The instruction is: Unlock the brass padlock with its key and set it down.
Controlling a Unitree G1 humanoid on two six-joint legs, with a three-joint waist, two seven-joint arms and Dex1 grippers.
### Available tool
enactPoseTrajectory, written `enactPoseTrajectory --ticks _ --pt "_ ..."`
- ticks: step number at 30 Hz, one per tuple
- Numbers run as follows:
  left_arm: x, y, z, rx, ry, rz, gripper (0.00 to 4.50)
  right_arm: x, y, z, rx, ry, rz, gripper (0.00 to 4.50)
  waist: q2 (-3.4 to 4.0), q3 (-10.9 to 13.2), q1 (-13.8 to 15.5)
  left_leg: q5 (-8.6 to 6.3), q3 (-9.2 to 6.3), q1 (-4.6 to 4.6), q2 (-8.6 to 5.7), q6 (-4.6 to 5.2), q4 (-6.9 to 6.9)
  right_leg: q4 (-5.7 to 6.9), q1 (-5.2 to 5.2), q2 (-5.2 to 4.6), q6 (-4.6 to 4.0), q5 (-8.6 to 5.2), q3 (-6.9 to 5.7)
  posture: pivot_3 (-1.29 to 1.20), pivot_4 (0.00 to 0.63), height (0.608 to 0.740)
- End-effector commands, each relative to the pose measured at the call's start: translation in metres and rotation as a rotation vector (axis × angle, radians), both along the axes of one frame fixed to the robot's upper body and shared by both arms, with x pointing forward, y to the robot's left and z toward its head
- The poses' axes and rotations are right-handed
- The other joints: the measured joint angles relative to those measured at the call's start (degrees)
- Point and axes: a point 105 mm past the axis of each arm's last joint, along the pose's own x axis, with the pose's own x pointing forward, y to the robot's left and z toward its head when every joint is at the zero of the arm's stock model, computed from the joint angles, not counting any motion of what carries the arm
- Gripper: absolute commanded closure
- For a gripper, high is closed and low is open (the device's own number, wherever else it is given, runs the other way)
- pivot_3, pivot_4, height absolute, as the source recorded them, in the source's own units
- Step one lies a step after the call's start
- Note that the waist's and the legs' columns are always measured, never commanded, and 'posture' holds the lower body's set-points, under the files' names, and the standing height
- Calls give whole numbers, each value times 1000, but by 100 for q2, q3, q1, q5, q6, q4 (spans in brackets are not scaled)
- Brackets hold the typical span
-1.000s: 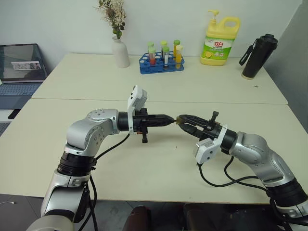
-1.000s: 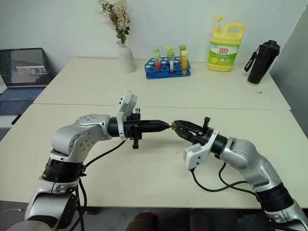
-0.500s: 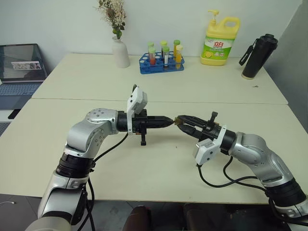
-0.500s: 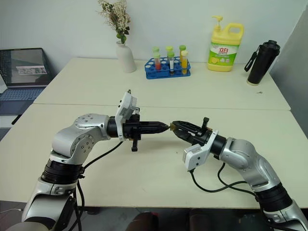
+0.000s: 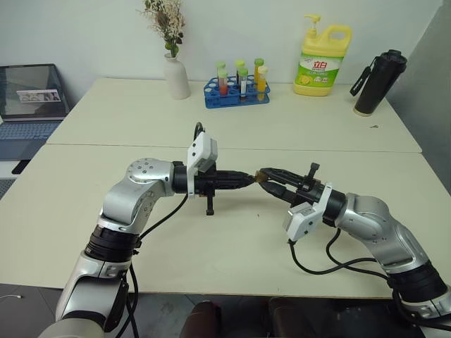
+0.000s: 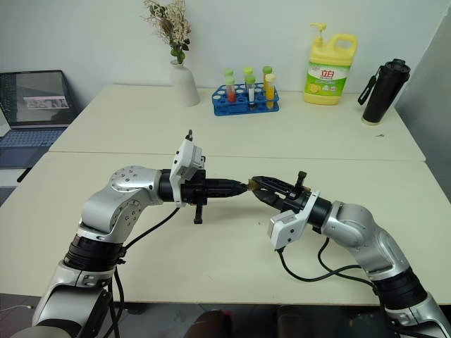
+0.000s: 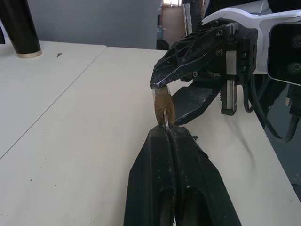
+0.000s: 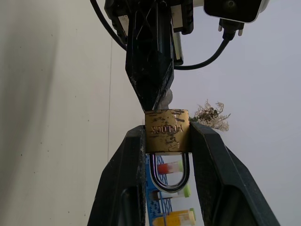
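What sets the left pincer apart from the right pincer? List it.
The left pincer is shut tight on a small silvery key; the right pincer stands part open, clamping the small brass padlock between its fingers. The left points right, the right points left. Both are black, two-fingered, and meet above the cream table.

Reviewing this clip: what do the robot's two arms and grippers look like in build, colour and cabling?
Both arms are rounded silver-grey metal shells with black joint rings. Each wrist carries a white boxy camera module and loose black cables. The left gripper and right gripper each have two tapered, scuffed black fingers.
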Motion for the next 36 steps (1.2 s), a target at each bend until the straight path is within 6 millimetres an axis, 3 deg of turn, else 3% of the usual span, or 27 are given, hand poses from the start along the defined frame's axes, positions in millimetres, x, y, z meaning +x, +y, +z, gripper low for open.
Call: enactPoseTrajectory --ticks 1,3,8,19,36 --pt "1 7 2 -31 37 15 4500 -5 0 17 35 -53 32 3560 0 0 0 0 0 0 0 0 0 0 0 0 0 0 0 0 150 740" --pt "0 7 3 -42 85 2 4500 -5 0 16 34 -52 32 3560 0 0 -1 0 0 0 0 1 0 0 0 0 0 0 0 0 150 740" --pt "4 8 6 -51 75 26 3089 -5 0 16 34 -48 32 3560 0 0 0 -2 -1 0 0 4 0 0 0 0 0 0 0 0 150 740" --pt "-7 11 22 -120 225 -36 3084 -6 0 14 30 -37 31 3560 0 0 -2 0 -2 0 0 1 0 1 0 0 0 0 -1 0 150 740" --pt "-3 -1 16 -88 192 -26 3084 -7 1 16 38 -33 36 3560 0 0 -1 1 -2 0 0 -2 0 1 0 0 0 0 -1 0 150 740"
